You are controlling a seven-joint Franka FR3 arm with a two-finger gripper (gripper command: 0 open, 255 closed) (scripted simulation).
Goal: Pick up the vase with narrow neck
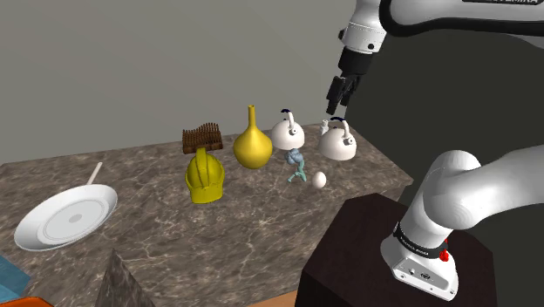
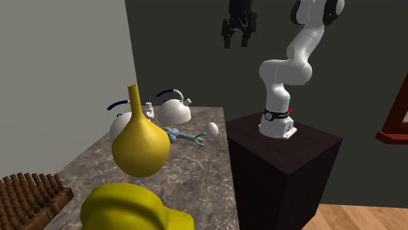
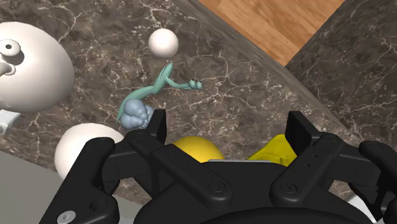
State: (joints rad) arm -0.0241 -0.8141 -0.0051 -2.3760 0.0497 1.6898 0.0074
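The narrow-necked vase is yellow, with a round belly and a thin neck. It stands upright near the back of the marble table, between a yellow helmet and two white kettles. My black gripper hangs high above the table, over the right-hand kettle and well to the right of the vase in the shoulder view. Its fingers stand apart and hold nothing. In the second exterior view the vase is near the camera and the gripper is high up. In the wrist view the vase's belly peeks out just past the gripper.
A second white kettle, a teal figure and a white egg lie to the right of the vase. A brown ridged rack stands behind the helmet. A white pan lies at the left. The dark stand adjoins the table.
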